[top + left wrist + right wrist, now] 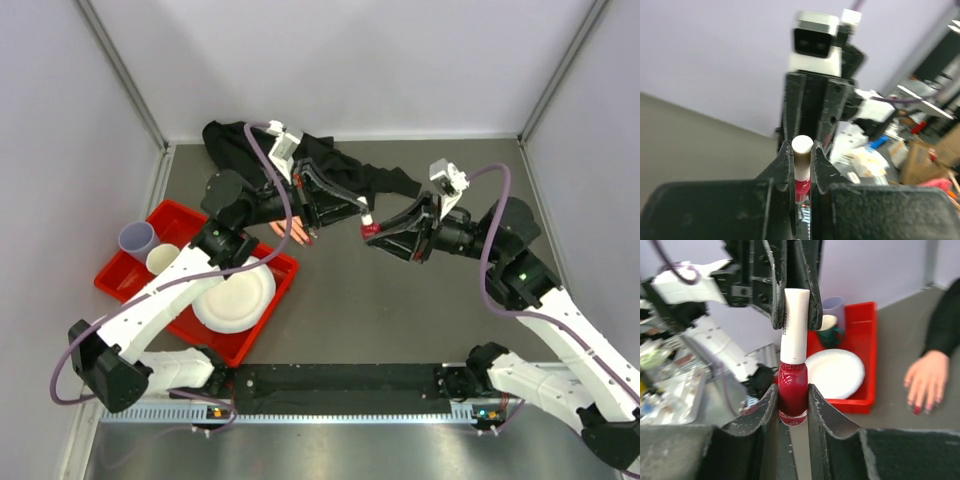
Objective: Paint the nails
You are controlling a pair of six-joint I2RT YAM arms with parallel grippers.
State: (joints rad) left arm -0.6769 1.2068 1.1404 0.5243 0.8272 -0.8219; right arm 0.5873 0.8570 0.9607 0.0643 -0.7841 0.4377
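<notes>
1. The polish bottle [792, 382] is pinched at its red glass body between the fingers of the right gripper [792, 392].
2. Just above those fingers, the white cap [795, 315] is clamped by the left gripper [801, 152].
3. Opening is judged the step in hand; the cap must next be twisted off while the bottle is held upright.
4. The nails [916, 410] of the mannequin hand [925, 377] lie well apart, beyond both pairs of fingers.

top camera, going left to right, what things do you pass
purple cup → cream cup → white plate → mannequin hand → polish bottle
</notes>
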